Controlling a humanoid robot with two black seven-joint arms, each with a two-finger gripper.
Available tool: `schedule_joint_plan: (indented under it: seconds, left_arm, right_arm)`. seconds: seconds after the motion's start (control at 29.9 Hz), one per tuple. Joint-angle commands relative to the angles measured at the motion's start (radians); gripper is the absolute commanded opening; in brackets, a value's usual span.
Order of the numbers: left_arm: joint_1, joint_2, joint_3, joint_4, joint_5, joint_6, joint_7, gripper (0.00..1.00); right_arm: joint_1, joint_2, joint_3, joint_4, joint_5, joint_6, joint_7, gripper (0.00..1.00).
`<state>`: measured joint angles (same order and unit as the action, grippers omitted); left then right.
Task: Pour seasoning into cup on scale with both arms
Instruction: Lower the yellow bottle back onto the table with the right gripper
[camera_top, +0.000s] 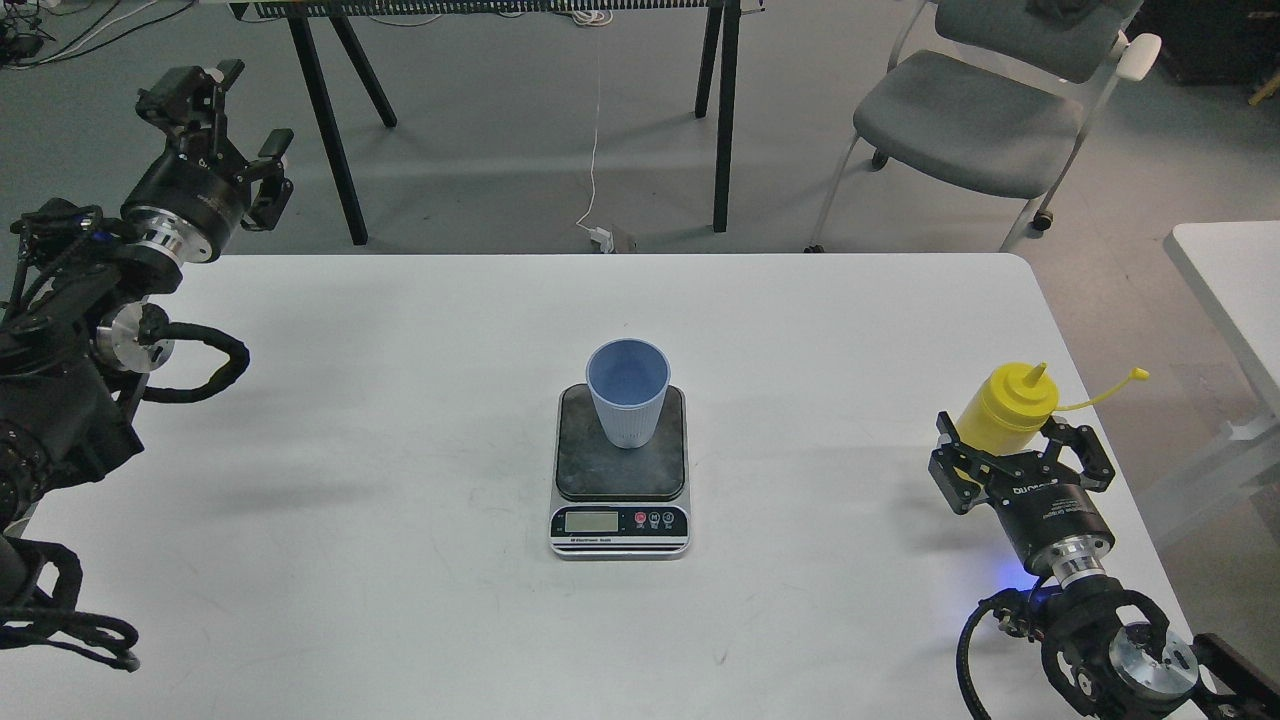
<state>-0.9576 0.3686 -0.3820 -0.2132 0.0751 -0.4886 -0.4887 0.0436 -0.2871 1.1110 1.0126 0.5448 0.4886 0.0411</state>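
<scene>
The cup stands upright on the dark platform of the scale, toward the platform's far edge, near the middle of the white table. Its blue inside looks bare as far as this view shows. The scale's display and buttons face the near edge of the table.

The seasoning is well apart from the scale, near the table's right edge. It leans a little, nozzle pointing up and to the right, and its thin cap strap trails out to the right past the table edge. The right end effector sits around the bottle's lower part, one finger on each side of it (whether they grip it I cannot tell, since the bottle's base is hidden behind the fingers).

The left end effector is raised at the far left, beyond the table's far left corner, its fingers spread apart and holding nothing.

Beyond the table, a grey chair stands on the floor at the upper right, and black table legs show at the top.
</scene>
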Motion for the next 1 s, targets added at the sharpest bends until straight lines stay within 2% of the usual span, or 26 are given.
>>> schedule_joint_plan:
  seconds: [0.0,0.74,0.97]
  left_arm:
    - [0.000,-0.004,0.000,0.000,0.000,0.000,0.000,0.79]
    - [0.002,-0.008,-0.002,0.000,0.000,0.000,0.000,0.80]
    - [0.002,-0.008,0.000,0.000,0.000,0.000,0.000,0.80]
  right_arm:
    - [-0.002,-0.001,0.007,0.001,0.003,0.000,-0.003,0.99]
    - [-0.034,-0.069,0.044,0.011,0.004,0.000,-0.006,0.99]
    - [-0.034,-0.054,0.027,0.009,0.001,0.000,-0.009,0.99]
